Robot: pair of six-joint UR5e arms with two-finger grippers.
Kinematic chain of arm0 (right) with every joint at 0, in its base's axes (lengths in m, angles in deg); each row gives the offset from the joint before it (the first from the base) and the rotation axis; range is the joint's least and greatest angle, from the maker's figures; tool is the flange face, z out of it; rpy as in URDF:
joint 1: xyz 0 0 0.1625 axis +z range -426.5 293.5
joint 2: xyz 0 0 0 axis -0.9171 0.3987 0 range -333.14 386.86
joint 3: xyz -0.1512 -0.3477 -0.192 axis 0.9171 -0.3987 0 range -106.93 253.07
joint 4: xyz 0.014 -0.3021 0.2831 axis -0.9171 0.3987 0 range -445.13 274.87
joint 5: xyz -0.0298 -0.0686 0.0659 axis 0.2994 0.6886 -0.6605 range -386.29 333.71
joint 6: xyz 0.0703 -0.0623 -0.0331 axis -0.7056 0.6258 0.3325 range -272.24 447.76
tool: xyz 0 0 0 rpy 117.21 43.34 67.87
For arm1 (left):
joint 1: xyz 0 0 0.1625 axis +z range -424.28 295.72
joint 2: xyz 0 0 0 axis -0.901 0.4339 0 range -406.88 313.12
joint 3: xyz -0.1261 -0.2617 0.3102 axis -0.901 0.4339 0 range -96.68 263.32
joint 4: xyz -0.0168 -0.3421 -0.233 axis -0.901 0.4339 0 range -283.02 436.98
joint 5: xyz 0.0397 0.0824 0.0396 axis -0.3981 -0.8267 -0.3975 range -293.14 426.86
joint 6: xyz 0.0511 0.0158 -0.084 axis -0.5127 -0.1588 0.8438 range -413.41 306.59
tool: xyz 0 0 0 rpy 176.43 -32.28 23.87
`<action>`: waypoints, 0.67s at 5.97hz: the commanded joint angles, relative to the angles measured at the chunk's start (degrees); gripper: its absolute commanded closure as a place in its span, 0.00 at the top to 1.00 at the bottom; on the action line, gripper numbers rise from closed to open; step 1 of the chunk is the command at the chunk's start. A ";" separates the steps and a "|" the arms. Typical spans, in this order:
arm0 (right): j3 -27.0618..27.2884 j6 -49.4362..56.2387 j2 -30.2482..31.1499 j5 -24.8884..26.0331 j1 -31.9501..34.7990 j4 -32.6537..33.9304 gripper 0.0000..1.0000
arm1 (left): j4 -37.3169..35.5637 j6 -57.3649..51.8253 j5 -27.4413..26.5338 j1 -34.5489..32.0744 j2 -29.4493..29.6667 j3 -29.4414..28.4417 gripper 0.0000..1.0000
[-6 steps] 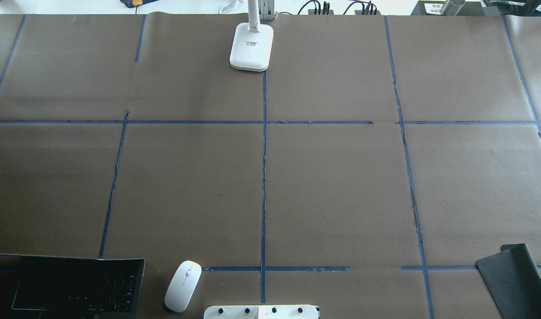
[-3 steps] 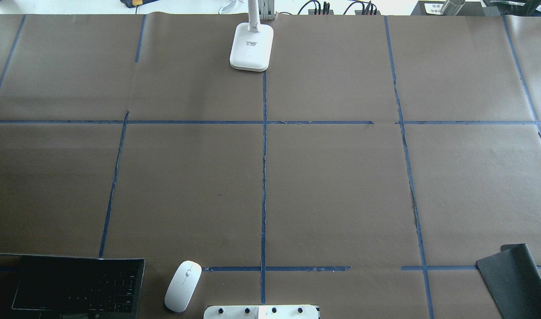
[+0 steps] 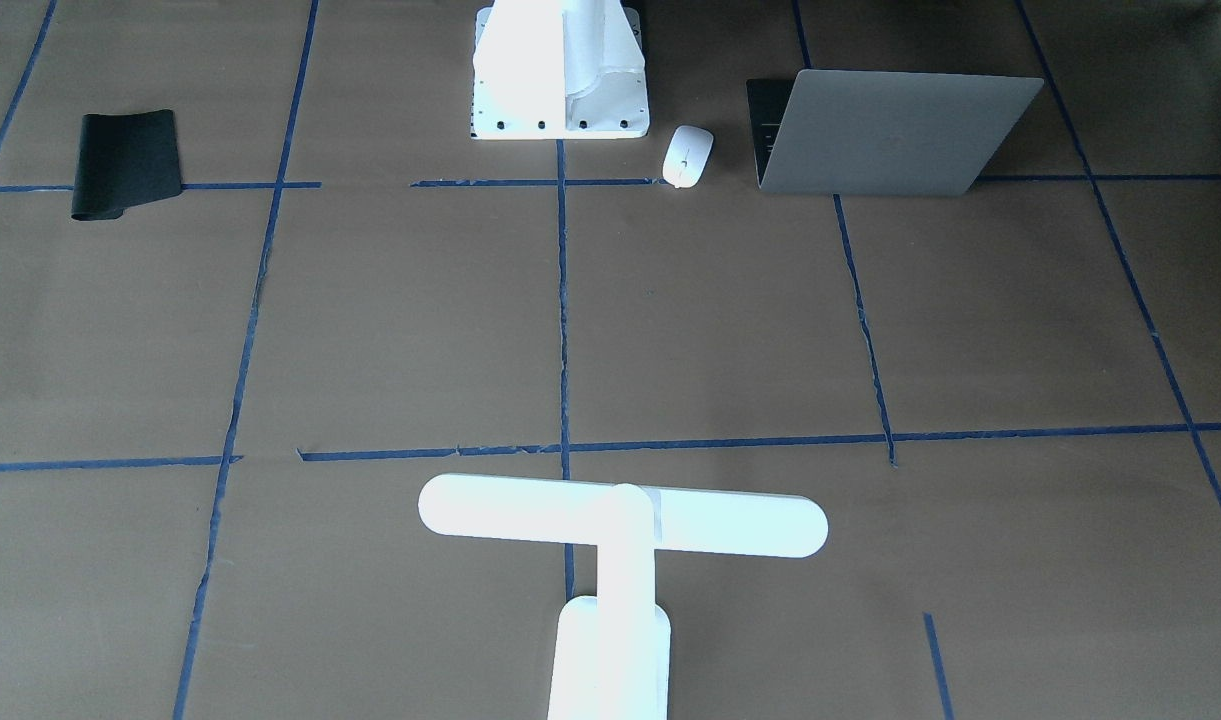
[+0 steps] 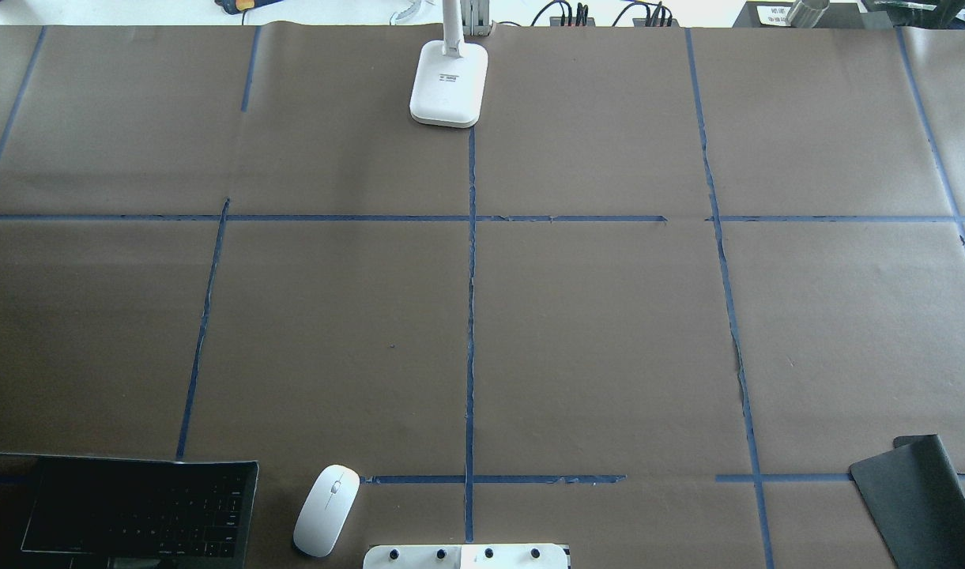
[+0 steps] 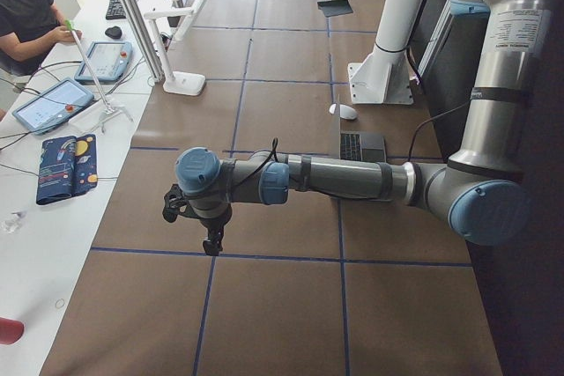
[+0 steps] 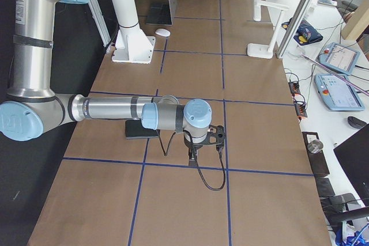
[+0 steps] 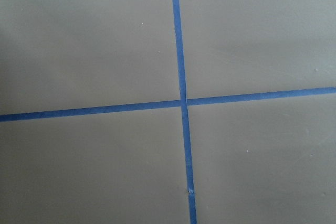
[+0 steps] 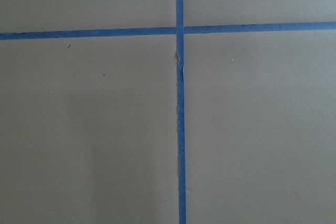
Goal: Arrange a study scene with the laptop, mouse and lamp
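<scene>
Beside laptop (image 4: pixel 138 510) sits mouse (image 4: pixel 326 510), black mat (image 4: pixel 917 502) apart; left gripper (image 5: pixel 211 246), right gripper (image 6: pixel 192 158) state unclear.

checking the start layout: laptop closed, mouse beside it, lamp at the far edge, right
No: the laptop is open, lid raised in the front-facing view, keys showing overhead. The mouse does lie beside it, and the lamp stands at the far edge.

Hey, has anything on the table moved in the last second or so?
Nothing visibly changed in the overhead view. The laptop, the mouse, the lamp and the black mat all sit where they were.
</scene>
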 commanded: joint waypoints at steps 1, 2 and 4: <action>1.89 -0.15 0.07 -0.17 0.00 0.00 1.00 | -0.52 11.59 0.02 0.27 -5.67 11.84 1.00; 2.43 -0.15 0.24 -0.09 0.00 0.00 1.00 | -4.01 18.80 0.02 2.62 -8.66 20.10 1.00; 2.61 -0.06 0.16 0.52 0.00 0.00 1.00 | -5.45 39.42 -0.07 10.43 -14.03 34.44 1.00</action>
